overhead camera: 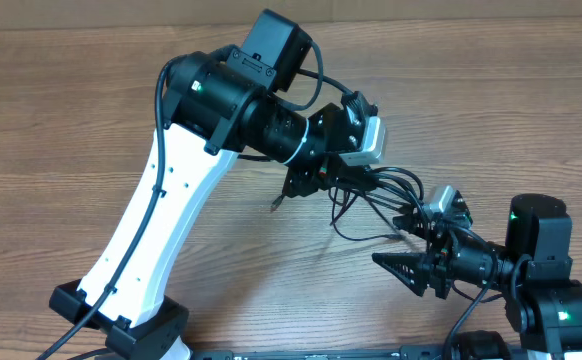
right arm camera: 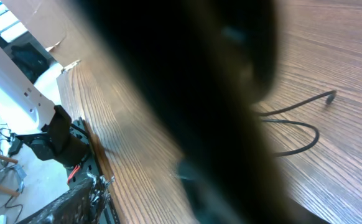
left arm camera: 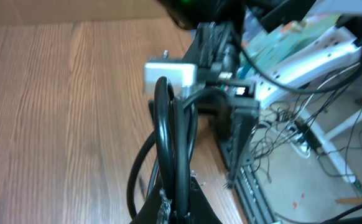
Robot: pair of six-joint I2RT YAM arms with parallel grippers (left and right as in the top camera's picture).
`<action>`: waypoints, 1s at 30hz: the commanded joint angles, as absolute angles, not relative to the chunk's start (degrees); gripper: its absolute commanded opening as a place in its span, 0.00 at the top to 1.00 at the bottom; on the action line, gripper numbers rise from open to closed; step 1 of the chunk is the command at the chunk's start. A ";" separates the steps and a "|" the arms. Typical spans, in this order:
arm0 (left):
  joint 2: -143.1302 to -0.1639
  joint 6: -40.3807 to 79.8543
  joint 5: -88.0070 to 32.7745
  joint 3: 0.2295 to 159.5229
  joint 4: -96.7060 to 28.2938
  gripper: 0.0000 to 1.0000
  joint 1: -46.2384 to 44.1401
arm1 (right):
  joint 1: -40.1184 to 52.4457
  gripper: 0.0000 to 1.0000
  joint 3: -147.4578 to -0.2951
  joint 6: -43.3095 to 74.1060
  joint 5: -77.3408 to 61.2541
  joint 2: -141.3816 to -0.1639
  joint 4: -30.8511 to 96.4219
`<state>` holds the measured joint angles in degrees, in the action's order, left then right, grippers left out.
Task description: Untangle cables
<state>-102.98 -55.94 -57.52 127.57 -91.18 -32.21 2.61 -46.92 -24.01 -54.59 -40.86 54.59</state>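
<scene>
Worktop: brown wood, under everything.
My left arm: white and black, reaching over the middle of the worktop.
My right arm: black, low on my right side.
Cables: thin black cords, bunched between my two pincers, some loops hanging above the wood.
My left pincer: clenched on the cables.
My right pincer: released, nothing in it, near the cables.
Plug: one small cable tip, dangling above the wood.

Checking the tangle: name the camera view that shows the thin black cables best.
Overhead: the thin black cables show as one whole tangle. Left wrist shows only close, blurred loops; right wrist, one loop past a dark blur.
</scene>
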 commanded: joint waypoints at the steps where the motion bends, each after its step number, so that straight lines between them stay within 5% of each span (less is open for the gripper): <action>1: -101.23 -56.51 -67.53 129.14 -90.50 0.96 -30.59 | 2.52 0.30 -47.33 -23.64 -53.36 -40.73 54.48; 20: -101.23 -55.66 -81.71 129.12 -89.91 0.96 -24.34 | 2.52 0.34 -47.33 -23.64 -53.39 -40.73 55.24; 30: -101.23 -48.58 -59.53 129.12 -89.91 0.96 -24.34 | 2.50 0.10 -47.33 -22.26 -52.93 -40.73 54.39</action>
